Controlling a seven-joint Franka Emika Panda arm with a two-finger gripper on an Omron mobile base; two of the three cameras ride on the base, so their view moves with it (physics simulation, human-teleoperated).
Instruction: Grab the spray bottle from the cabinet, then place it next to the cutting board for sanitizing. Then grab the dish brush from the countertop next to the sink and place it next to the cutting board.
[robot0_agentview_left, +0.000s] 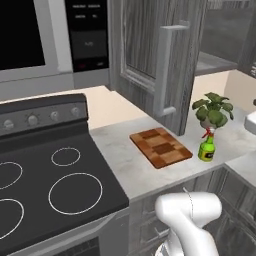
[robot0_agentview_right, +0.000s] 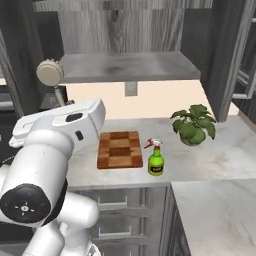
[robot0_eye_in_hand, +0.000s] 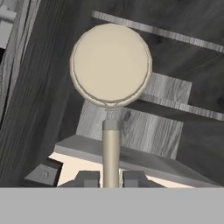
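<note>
The cabinet (robot0_agentview_left: 150, 55) is showing matt grey wood grain, and the worktop (robot0_agentview_left: 120, 155) is looking like smooth mottled stone. The cutting board (robot0_agentview_left: 161, 147) is showing checkered wood; the stovetop (robot0_agentview_left: 45, 175) is gleaming like black glass.

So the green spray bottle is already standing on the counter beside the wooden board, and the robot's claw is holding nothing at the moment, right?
Not quite. The spray bottle does stand beside the cutting board, but the gripper is not empty: the hand view shows it shut on the dish brush, gripping the tan handle with the round cream head held up.
</note>
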